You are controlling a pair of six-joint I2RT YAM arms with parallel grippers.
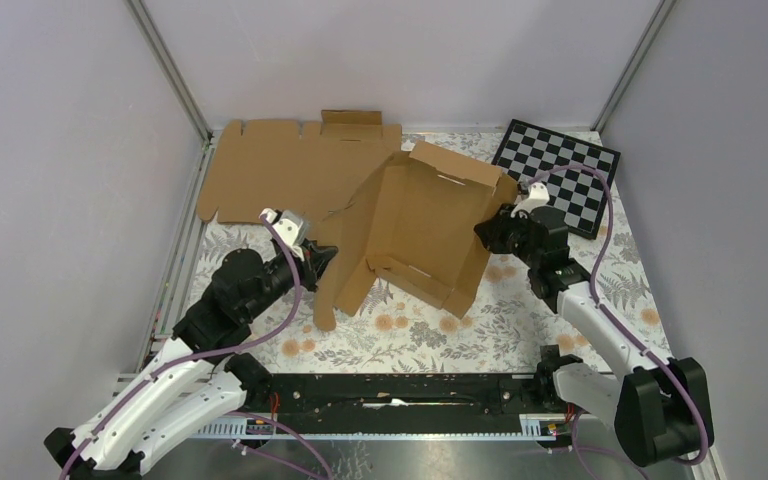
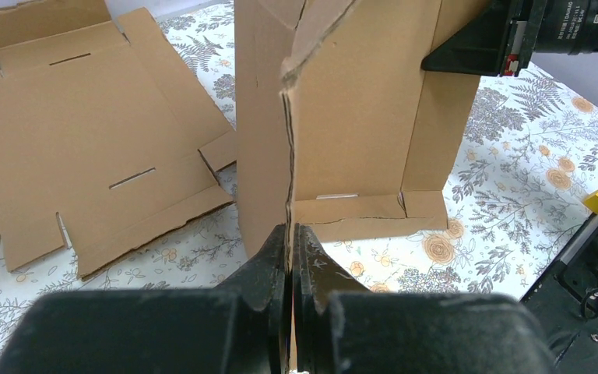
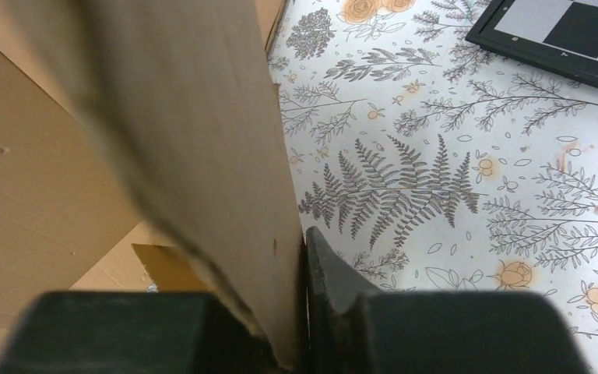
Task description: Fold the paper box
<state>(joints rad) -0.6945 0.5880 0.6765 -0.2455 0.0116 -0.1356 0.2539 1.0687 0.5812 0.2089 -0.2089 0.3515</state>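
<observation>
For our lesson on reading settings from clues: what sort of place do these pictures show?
Probably a lab robot test cell: plain panel walls enclose the table, a left arm and a right arm are bolted to one rail at its edge, and a checkerboard lies beside the paper box.

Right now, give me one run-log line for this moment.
stage: paper box part-folded | left end effector: shut on flap edge | right end effector: astride side wall, grip unclear

Plain brown paper box (image 1: pixel 425 215), b/w checkerboard (image 1: pixel 560 170), white table cover (image 1: pixel 520 320) w/ grey ferns & orange flowers
</observation>
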